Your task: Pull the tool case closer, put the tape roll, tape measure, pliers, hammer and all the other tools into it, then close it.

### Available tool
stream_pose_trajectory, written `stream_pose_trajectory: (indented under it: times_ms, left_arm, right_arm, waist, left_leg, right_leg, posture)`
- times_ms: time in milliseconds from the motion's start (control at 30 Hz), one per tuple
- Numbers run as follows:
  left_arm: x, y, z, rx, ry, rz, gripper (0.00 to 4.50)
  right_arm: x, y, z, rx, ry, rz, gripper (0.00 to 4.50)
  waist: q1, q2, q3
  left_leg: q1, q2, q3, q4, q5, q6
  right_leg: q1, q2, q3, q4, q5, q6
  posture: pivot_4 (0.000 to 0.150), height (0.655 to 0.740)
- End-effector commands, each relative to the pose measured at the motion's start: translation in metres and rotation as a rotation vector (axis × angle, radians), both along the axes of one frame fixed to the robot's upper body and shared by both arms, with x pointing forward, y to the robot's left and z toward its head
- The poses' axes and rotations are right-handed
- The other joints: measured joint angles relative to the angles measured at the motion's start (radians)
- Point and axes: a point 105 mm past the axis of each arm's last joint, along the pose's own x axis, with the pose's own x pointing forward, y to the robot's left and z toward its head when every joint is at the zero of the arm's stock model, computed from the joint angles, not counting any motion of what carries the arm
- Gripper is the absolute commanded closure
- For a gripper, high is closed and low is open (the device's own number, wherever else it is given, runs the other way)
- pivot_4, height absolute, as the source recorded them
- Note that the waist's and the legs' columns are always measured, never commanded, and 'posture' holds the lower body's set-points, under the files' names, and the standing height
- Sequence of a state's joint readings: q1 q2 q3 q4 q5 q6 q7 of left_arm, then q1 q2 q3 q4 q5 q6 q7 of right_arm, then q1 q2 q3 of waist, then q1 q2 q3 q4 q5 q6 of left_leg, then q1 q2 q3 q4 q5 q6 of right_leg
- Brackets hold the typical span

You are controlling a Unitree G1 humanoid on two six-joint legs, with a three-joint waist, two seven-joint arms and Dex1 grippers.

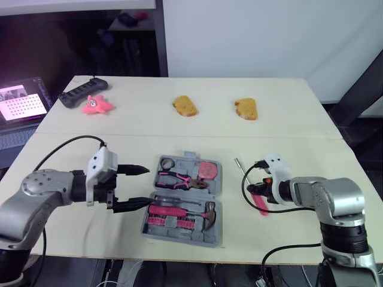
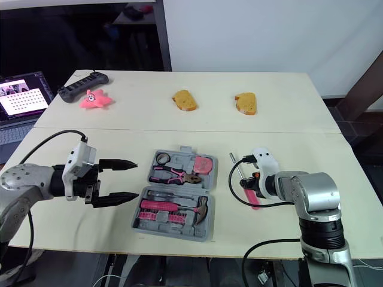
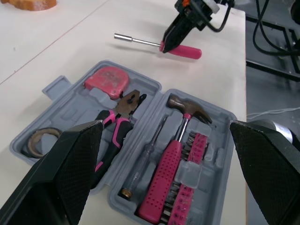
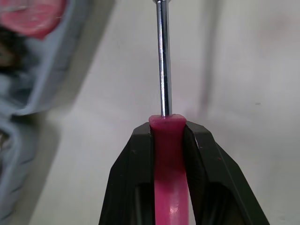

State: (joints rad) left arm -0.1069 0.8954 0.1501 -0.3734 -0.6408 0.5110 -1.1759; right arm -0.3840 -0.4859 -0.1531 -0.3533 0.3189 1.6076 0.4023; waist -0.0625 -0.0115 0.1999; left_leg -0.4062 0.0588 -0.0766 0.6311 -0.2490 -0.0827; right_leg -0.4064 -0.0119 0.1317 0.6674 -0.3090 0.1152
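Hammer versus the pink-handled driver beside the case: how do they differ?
The hammer lies seated in the near half of the tool case; the driver lies outside it on the table. The hammer is untouched; the driver's handle is clamped by the right gripper. The hammer ends in a broad claw head, the driver in a slim shaft. Both have pink handles.

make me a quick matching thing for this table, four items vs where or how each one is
1 hammer
2 pliers
3 screwdriver
4 left gripper

a held by right gripper
b open, beside case
c case's near half
d case's far half

Pairs: 1-c, 2-d, 3-a, 4-b
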Motion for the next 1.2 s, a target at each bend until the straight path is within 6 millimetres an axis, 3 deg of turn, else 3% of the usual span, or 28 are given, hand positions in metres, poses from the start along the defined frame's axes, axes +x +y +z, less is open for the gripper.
stream_pose_trajectory:
  times_ms: [33,133,367,433,533,667,733,833,1033,1133,1200]
  left_arm:
    - [-0.003,-0.001,0.007,0.002,-0.047,-0.002,0.00]
    - [-0.005,0.000,0.005,0.003,-0.048,0.008,0.00]
    - [-0.005,0.000,0.004,0.003,-0.058,0.022,0.00]
    - [-0.005,0.000,0.004,0.004,-0.060,0.023,0.00]
    - [-0.003,0.000,0.005,0.004,-0.072,0.029,0.00]
    - [-0.003,0.002,0.003,0.004,-0.079,0.033,0.00]
    - [-0.003,0.002,0.002,0.004,-0.084,0.035,0.00]
    - [-0.004,0.006,0.002,0.006,-0.095,0.045,0.00]
    - [-0.012,0.024,-0.002,0.038,-0.099,0.082,0.00]
    - [-0.014,0.032,-0.005,0.052,-0.096,0.111,0.00]
    - [-0.016,0.032,-0.007,0.051,-0.098,0.115,0.00]
  right_arm:
    - [-0.001,-0.006,-0.003,-0.007,-0.001,-0.060,4.13]
    - [-0.002,-0.005,-0.007,0.013,0.012,-0.077,4.13]
    - [0.007,-0.007,0.007,0.027,-0.015,-0.079,0.70]
    - [0.007,-0.007,0.013,0.031,-0.022,-0.056,0.04]
    - [0.004,-0.011,0.031,-0.010,-0.038,0.036,0.04]
    - [0.010,-0.018,0.081,-0.141,-0.140,0.260,0.04]
    - [0.012,-0.017,0.094,-0.204,-0.197,0.399,0.04]
    - [0.011,-0.027,0.098,-0.306,-0.184,0.558,0.04]
    - [-0.008,-0.029,0.098,-0.549,-0.252,1.115,0.04]
    - [-0.010,-0.031,0.091,-0.549,-0.220,1.173,0.04]
    - [-0.005,-0.030,0.086,-0.487,-0.187,1.101,0.04]
  waist:
    - [-0.004,0.000,0.000]
    - [-0.008,0.000,0.000]
    - [-0.008,0.000,0.000]
    - [-0.008,0.000,0.000]
    - [-0.006,0.001,0.000]
    - [-0.008,0.002,0.001]
    - [-0.008,0.002,0.001]
    - [-0.008,0.002,0.001]
    - [-0.006,0.002,0.001]
    - [-0.008,0.002,0.001]
    - [-0.007,0.002,0.001]
  left_leg:
    - [0.000,0.000,0.000,0.000,0.000,0.000]
    - [0.000,0.000,0.000,-0.001,0.000,0.000]
    - [0.000,0.000,0.000,0.000,0.000,0.000]
    - [0.000,0.000,0.000,0.001,0.000,0.000]
    - [-0.001,0.000,0.000,0.000,0.000,0.000]
    - [-0.001,0.000,0.000,0.000,0.000,0.000]
    - [-0.001,0.000,0.000,0.000,0.000,0.000]
    - [0.000,0.001,0.000,-0.001,0.000,0.001]
    - [-0.002,0.001,0.002,0.000,0.000,0.001]
    - [-0.001,0.002,0.002,0.000,0.000,0.001]
    - [-0.001,0.002,0.002,0.001,0.000,0.001]
  right_leg:
    - [0.000,0.000,0.000,0.001,0.000,0.000]
    - [-0.001,0.000,0.000,0.001,0.000,0.000]
    - [-0.001,0.000,0.000,0.001,0.000,0.000]
    - [-0.001,0.000,0.000,0.001,0.000,0.000]
    - [-0.001,0.000,0.000,0.001,0.000,0.000]
    - [-0.001,0.000,0.000,0.000,0.000,0.000]
    - [-0.002,0.000,0.000,0.000,0.000,0.000]
    - [-0.002,0.001,-0.001,0.000,0.000,0.000]
    - [-0.002,-0.001,-0.001,-0.001,0.000,0.000]
    - [-0.002,-0.001,-0.001,-0.001,0.000,0.000]
    - [-0.002,-0.001,-0.001,-0.001,0.000,0.000]
  posture:
    - [0.150,0.7314]
    - [0.150,0.7314]
    - [0.150,0.7314]
    - [0.150,0.7314]
    - [0.150,0.7314]
    - [0.150,0.7314]
    - [0.150,0.7314]
    - [0.150,0.7314]
    - [0.150,0.7314]
    - [0.150,0.7314]
    - [0.150,0.7314]
